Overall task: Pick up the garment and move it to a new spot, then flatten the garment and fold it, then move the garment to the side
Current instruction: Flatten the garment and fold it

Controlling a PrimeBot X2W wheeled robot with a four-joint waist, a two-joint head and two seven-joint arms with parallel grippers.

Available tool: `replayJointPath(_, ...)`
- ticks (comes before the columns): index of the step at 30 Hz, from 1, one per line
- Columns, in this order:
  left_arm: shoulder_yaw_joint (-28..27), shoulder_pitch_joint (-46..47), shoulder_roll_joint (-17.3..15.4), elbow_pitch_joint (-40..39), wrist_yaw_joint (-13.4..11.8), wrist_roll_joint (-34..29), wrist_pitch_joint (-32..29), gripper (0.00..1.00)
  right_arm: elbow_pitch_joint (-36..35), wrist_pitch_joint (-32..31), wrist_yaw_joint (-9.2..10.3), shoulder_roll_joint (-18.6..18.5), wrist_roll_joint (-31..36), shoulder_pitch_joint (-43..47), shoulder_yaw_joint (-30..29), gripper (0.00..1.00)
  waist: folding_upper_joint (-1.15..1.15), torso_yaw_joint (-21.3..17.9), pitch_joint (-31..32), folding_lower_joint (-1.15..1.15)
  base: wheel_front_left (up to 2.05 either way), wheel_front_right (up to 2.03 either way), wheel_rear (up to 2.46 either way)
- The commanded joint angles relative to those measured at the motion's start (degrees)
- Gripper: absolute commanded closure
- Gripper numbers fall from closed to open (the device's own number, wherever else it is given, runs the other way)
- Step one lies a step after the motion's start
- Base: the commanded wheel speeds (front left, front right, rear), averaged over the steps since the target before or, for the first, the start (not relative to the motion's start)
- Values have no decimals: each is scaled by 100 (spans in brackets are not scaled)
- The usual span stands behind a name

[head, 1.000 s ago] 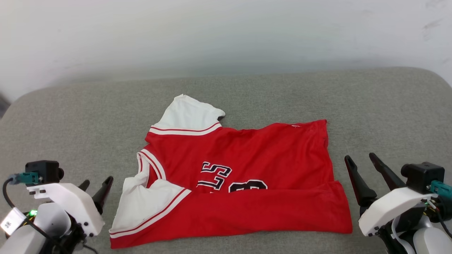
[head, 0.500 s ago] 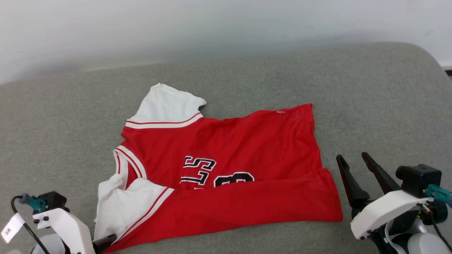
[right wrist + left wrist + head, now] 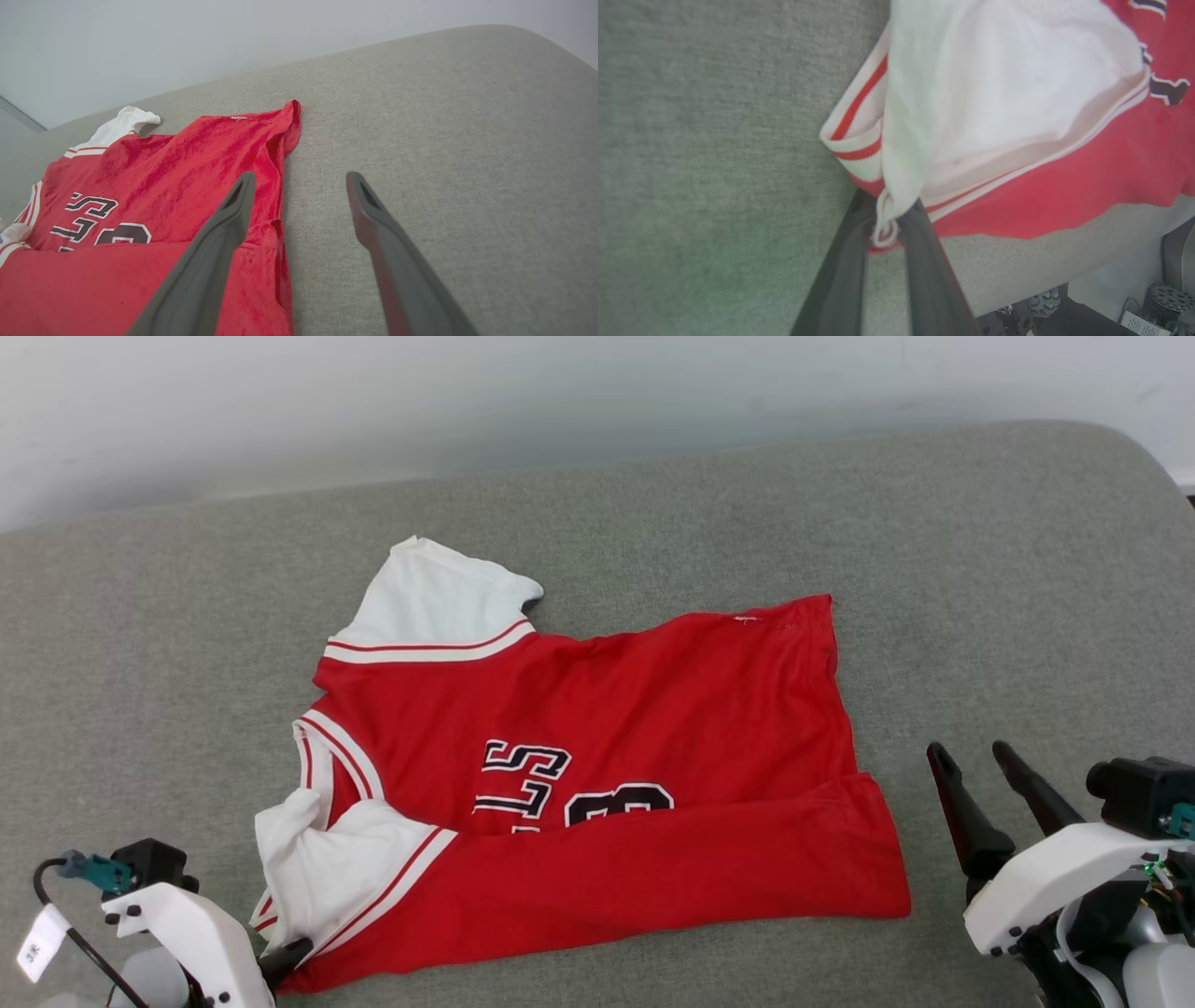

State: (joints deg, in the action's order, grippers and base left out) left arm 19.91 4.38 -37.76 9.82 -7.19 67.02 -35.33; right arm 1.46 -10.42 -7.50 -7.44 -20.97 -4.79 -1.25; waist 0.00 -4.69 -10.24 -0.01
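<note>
- The garment [image 3: 597, 709] lay across the middle of the head view on the grey cushion [image 3: 980, 541], collar toward the left. Its lower edge was doubled up over the lettering [image 3: 527, 784], so it was not yet flat.
- The left gripper [image 3: 885, 233], at the lower left of the head view, was clenched on the corner of the near white sleeve [image 3: 994, 84], likely to lift or drag the cloth from that end.
- The right gripper [image 3: 967, 749], at the lower right, stood released just beside the red edge, touching nothing, probably waiting to take that side.
</note>
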Motion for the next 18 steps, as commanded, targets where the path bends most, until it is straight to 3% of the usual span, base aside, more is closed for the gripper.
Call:
replayJointPath(1, 81, -122, 96, 6, 26, -75, 107, 100, 9, -285, 2, -80, -83, 68, -30, 0, 0, 55, 108, 1, 0, 0, 0)
replayJointPath(10, -85, -254, -221, -919, -153, -507, 591, 100, 99, -2498, 2, -397, -367, 244, 56, 0, 0, 287, 273, 1, 0, 0, 0)
replayJointPath(18, -35, -228, -205, -1452, -306, -635, 613, 100, 530, -2988, 2, -282, -373, 2, 301, 0, 0, 472, 31, 1, 0, 0, 0)
